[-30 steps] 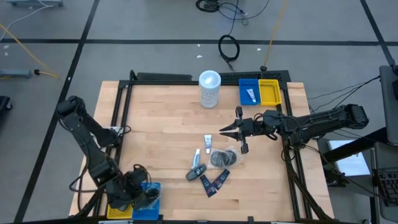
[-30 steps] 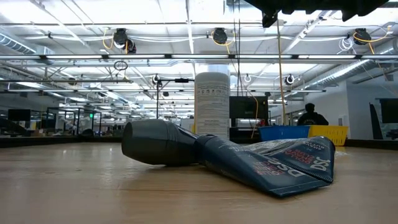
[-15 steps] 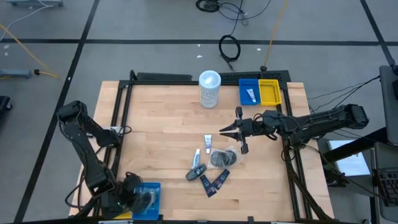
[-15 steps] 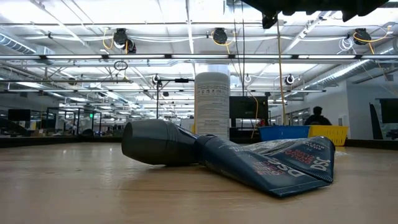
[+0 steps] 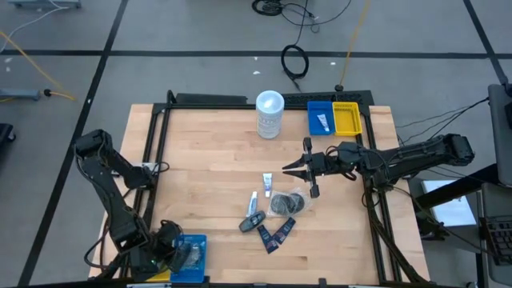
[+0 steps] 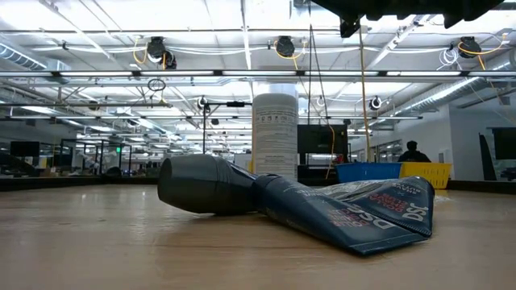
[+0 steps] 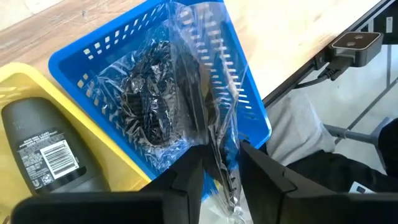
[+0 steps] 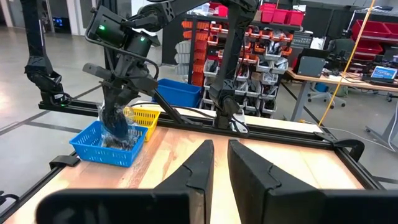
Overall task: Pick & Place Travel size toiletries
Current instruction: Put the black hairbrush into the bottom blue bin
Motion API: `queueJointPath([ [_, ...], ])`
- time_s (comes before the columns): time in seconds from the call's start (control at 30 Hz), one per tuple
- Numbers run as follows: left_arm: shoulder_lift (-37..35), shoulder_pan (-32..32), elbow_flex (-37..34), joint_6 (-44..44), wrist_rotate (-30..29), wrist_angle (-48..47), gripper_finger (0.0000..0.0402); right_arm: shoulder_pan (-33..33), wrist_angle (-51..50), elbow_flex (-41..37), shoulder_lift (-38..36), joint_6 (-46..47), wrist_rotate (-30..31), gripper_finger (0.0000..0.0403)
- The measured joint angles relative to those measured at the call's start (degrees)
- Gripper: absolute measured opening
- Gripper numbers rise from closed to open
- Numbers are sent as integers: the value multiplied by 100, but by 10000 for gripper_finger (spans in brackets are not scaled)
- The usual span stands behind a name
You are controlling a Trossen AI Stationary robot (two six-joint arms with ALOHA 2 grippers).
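Note:
My left gripper [image 5: 166, 253] is at the near left corner, over a blue bin [image 7: 74, 56], part open around a dark clear-wrapped bundle [image 7: 146, 109]. A dark grey mini bottle [image 7: 43, 149] lies in the yellow bin [image 7: 15, 81] beside it. Small white tubes [image 5: 267, 182], a dark grey bottle [image 5: 252, 221], navy sachets [image 5: 277, 232] and another wrapped bundle [image 5: 286, 204] lie mid-table. My right gripper [image 5: 291, 169] hovers shut and empty just beyond them, toward the far right. My left gripper holds its two fingers apart around one end of the bundle, coming from above and pointing down. Another dark bundle sits low in the blue bin below the fingers, and the first stands up between them.
A tall white translucent canister [image 5: 270, 114] stands at the far middle. A second blue bin [image 5: 322, 118], holding a white tube, and a yellow bin [image 5: 346, 118] sit at the far right. A black frame rail [image 5: 152, 152] runs round the table.
My left gripper has gone a little toward the table's near left corner with the wrapped bundle, staying over the blue bin. My right arm has kept still.

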Motion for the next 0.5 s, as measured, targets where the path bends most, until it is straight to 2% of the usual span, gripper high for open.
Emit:
queueJointPath([
  [0.33,0,10,0,-150,-8,23,103,0,0,0,0,-19,0,43],
  [0.5,0,11,0,-153,-496,-3,104,0,-1,0,0,-44,0,43],
])
